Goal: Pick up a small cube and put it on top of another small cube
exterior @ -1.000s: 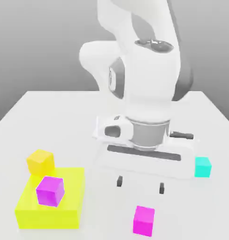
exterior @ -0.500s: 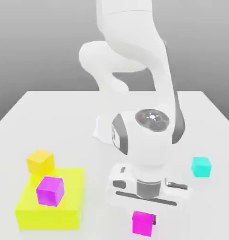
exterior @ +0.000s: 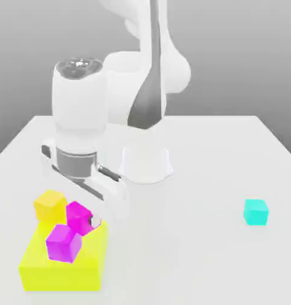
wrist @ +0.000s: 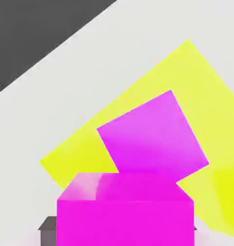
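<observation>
A: Found the magenta cube (exterior: 78, 218) where?

B: Saw it up in the hand (exterior: 83, 218), gripped between the two fingertips, near the violet-purple cube (exterior: 63, 244) on the yellow block (exterior: 59, 277).

A: Judged ready for release?

B: Hardly. Looked more like the approach, probably to the violet-purple cube. Needed enough height to clear its top edges, then a slow centring over its upper face.

A: Trusted the angle?

B: Not quite. Noticed the two cubes turned differently in the hand view. Called for a small wrist turn to match sides, then a straight descent, gentle contact and an even release. Risked a nudge or a toppled stack with any sideways drift.

A: Counted on a good footing?

B: Fairly. Took the block's flat top for a steady base, but with one more joint to slip. Advised care too around the orange-yellow cube (exterior: 49, 205), close by at the block's far side; couldn't tell whether touching.

A: And beyond?

B: Noted a pale, smooth bench (exterior: 189, 250), with the cyan cube (exterior: 256, 212) well apart toward the exterior view's right. Made out a plain grey backdrop (exterior: 243, 59) behind, shaded darker toward the bench's far edge.
</observation>
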`<state>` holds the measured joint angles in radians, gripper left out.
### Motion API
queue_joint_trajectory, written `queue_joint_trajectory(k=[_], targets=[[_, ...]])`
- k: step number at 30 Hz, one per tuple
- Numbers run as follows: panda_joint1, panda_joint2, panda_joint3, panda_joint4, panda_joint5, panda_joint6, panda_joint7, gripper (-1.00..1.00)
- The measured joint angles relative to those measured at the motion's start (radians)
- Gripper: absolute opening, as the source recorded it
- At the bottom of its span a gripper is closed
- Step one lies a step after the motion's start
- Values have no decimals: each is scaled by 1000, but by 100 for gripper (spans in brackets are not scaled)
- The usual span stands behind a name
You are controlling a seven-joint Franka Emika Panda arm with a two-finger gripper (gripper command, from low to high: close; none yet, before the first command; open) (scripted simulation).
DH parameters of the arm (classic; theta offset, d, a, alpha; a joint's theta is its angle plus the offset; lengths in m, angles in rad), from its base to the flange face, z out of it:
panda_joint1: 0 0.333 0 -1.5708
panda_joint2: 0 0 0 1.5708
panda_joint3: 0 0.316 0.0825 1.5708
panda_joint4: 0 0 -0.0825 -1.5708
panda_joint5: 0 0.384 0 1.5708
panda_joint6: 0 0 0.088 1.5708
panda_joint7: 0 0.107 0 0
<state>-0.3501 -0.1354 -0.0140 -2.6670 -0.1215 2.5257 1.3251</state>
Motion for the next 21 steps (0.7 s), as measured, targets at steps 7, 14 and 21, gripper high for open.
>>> queue_joint_trajectory(k=[7, 14, 21], targets=[[-109, -134, -129, -88, 59, -37, -28, -100], [-104, -21, -143, -117, 74, 104, -39, 100], [-109, -113, -139, -97, 61, -9, -29, 100]])
